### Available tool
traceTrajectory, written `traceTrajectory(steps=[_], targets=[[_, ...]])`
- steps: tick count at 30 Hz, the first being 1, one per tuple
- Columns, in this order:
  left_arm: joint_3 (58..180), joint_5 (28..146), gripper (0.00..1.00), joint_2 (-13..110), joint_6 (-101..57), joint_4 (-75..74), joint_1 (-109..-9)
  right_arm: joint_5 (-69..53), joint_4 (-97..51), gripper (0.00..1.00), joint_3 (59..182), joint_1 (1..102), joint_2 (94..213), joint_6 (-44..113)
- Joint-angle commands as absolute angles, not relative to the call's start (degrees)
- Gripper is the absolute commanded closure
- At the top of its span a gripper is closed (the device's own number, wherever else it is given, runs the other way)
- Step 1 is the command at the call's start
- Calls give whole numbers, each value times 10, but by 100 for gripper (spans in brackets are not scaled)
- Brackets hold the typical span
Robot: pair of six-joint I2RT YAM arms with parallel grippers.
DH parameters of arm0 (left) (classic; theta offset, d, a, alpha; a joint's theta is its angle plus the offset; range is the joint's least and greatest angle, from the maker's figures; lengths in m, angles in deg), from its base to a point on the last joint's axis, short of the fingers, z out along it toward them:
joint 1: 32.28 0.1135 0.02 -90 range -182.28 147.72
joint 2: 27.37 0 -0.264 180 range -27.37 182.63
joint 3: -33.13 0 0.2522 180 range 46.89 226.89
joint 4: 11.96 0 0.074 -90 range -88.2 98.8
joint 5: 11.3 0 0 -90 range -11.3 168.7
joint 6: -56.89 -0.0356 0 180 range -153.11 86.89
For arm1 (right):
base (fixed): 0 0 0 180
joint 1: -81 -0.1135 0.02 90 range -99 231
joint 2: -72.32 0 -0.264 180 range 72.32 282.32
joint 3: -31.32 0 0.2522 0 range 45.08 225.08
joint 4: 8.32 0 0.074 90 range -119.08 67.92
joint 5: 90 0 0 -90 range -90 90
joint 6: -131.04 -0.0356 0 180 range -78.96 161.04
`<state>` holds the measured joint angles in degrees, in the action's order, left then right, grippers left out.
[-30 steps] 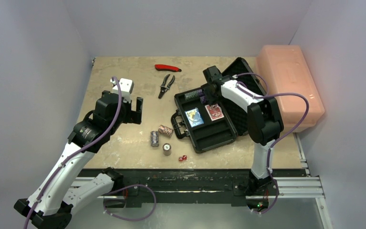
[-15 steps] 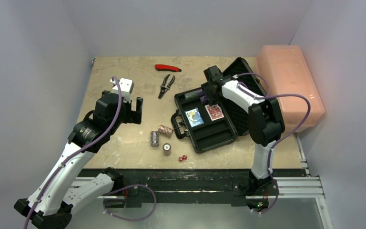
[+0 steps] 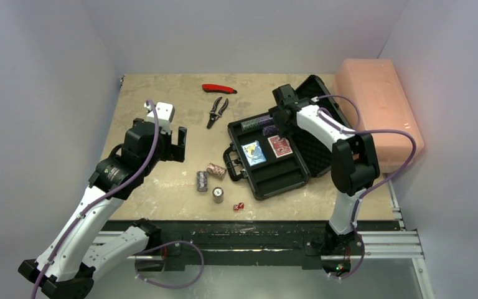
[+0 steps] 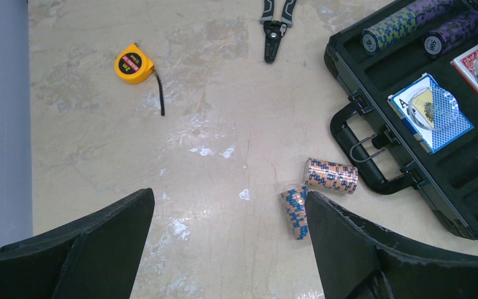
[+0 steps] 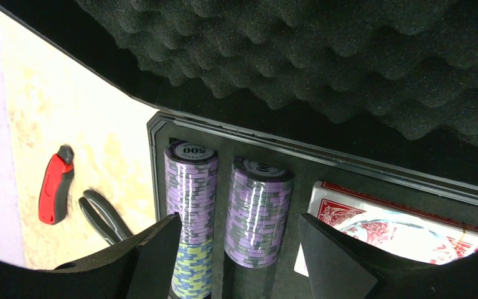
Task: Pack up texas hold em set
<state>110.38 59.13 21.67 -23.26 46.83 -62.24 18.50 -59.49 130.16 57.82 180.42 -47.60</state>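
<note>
**Case half packed, 3 rolls left outside**

Right gripper [image 5: 236,233] hangs over the far slots of the black briefcase [image 3: 280,177], jaws apart on either side of a purple chip stack [image 5: 258,212] that lies in its groove, gripping nothing. The blue deck [image 3: 254,152] and red deck [image 3: 280,146] sit in their pockets. Left gripper [image 4: 229,198] is wide open and empty. It hovers over the table [image 3: 162,106] near 3 loose chip stacks [image 3: 201,180] and the red dice [image 3: 238,205], probably lined up to grab next.

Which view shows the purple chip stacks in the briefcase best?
The right wrist view: the purple chip stacks lie close up, side by side, 500 legible on one end. The left wrist view catches them small in its top right corner; the top view shows only a tiny strip.
</note>
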Motion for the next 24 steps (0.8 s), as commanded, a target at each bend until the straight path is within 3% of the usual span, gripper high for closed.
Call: traceTrajectory(steps=[1, 12, 24], targets=[[1104, 585, 9, 213, -240, 454, -618, 208, -609, 26, 1301, 580, 1774, -474], [1105, 589, 9, 215, -240, 454, -618, 275, -578, 30, 1273, 579, 1743, -376], [1104, 590, 9, 218, -238, 454, -618, 248, -448, 35, 1224, 579, 1711, -54]])
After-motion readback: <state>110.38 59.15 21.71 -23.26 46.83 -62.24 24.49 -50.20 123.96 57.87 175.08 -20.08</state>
